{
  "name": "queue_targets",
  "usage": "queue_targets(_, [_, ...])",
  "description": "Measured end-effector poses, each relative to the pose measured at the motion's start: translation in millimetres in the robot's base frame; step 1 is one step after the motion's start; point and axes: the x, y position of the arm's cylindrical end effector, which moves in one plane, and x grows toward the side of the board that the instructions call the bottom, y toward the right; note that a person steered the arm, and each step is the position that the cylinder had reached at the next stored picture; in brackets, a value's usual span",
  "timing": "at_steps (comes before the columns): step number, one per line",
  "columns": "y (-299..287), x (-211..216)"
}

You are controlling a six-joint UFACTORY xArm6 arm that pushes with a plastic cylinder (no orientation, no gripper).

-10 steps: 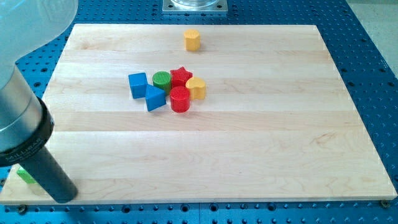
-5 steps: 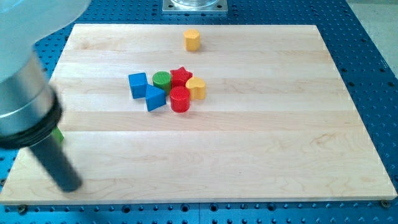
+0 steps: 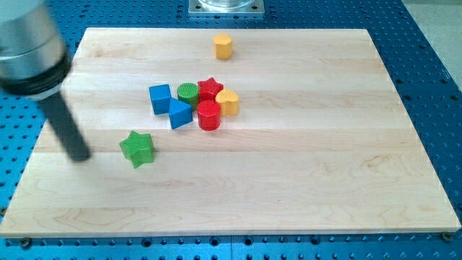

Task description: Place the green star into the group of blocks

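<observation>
The green star lies on the wooden board, left of centre and below-left of the group. The group holds a blue cube, a blue triangular block, a green cylinder, a red star, a red cylinder and a yellow block, all close together. My tip rests on the board to the left of the green star, a short gap apart from it.
A lone yellow hexagonal block sits near the board's top edge. A metal mount stands beyond the top edge. Blue perforated table surrounds the board.
The rod moved from the board's bottom-left corner upward. The green star, earlier mostly hidden behind the rod at the left edge, now lies in the open, further right and nearer the group.
</observation>
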Motion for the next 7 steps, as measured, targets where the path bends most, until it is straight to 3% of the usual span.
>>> queue_targets(1, [66.8, 1.3])
queue_targets(2, [133.4, -34.7])
queue_targets(3, [127.6, -17.4])
queue_targets(4, [164.5, -17.8])
queue_targets(5, [170.1, -48.6])
queue_targets(7, [150.0, -30.5])
